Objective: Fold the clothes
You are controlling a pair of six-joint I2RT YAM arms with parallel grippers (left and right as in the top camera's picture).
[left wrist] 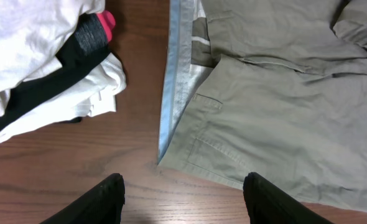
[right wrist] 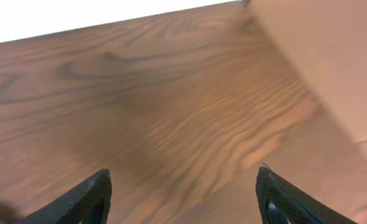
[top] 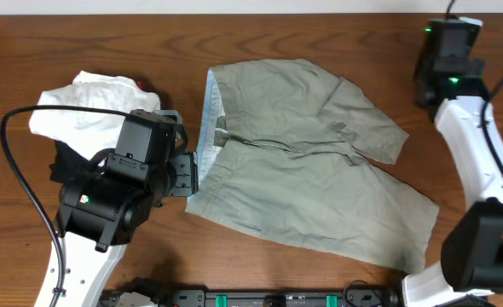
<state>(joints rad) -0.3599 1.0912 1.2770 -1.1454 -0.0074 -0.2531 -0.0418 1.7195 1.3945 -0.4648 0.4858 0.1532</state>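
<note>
Since the big khaki grey-green cotton shorts (top: pixel 311 162) lie spread flat in the middle of the brown wooden worktop (top: pixel 81 34), pale blue waistband (left wrist: pixel 174 74) pointing at the left arm, you're set up for the first fold, I'd say. Your left pincer (left wrist: pixel 185 186) hovers wide open and empty just off the waistband's near corner. The right pincer (right wrist: pixel 183 186) is open too, holding nothing, over bare wood with no cloth in its view. My tip: pinch that corner through every layer, bring the right one onto the matching leg hem, then lift both together so the fold lands square. Keep clear of the white-and-black garment pile (top: pixel 89 107) beside the waistband.
</note>
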